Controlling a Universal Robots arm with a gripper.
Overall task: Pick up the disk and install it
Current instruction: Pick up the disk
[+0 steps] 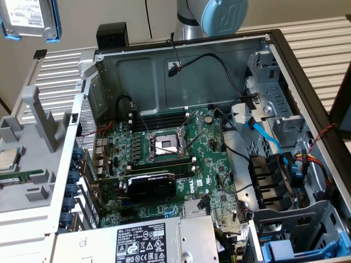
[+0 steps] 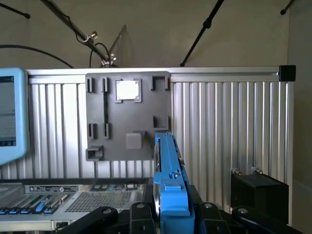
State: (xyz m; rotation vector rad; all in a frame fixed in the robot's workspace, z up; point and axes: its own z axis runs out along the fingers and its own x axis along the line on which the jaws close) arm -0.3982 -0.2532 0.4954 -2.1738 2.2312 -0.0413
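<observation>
Holding one disk (image 2: 168, 165) edge-on, seemingly clamped, is one gripper (image 2: 170, 212).

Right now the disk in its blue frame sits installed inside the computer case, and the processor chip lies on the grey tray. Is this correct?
No. The disk is not inside the computer case; the gripper holds it in the air, at the exterior view's upper left. The processor chip does lie on the grey tray.
</observation>
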